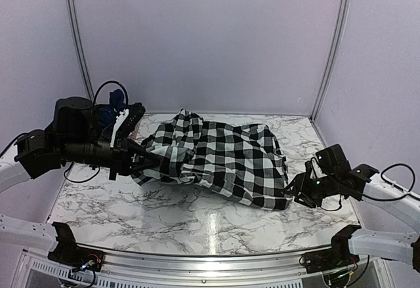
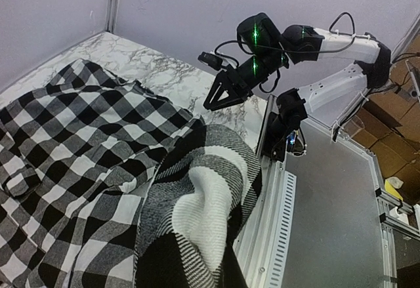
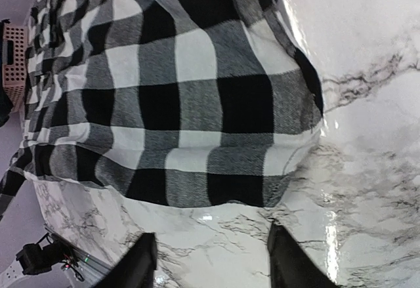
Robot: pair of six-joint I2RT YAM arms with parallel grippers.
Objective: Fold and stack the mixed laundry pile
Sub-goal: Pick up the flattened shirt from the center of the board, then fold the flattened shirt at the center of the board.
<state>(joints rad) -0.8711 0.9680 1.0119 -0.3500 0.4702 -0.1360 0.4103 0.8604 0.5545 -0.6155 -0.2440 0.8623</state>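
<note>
Across the middle of the marble table (image 1: 170,209) lies the black-and-white checked shirt (image 1: 223,157), spread out but rumpled, its long side running from left to right. Its left end is gathered into a bunch and raised high off the marble, and the rest rests flat, with a rounded hem at the right end.

On my left wrist view the cloth fills the foreground in a thick fold right under the camera, hiding the fingertips. From above I see the left gripper (image 1: 141,160) pressed together on that bunched left end, so it is pinching the shirt.

At the other end, the right gripper (image 1: 295,193) sits low over the marble just beside the hem. Its two fingers (image 3: 141,262) are spread, with bare marble between them and the shirt's edge just beyond their tips. It holds nothing and I cannot see it touching the cloth.

Behind the left arm, at the far left corner of the table, I make out a lump of blue cloth (image 1: 117,98) and, close by it, a pink mesh container (image 3: 13,58). Both are partly hidden by the arm, well apart from the right gripper.
</note>
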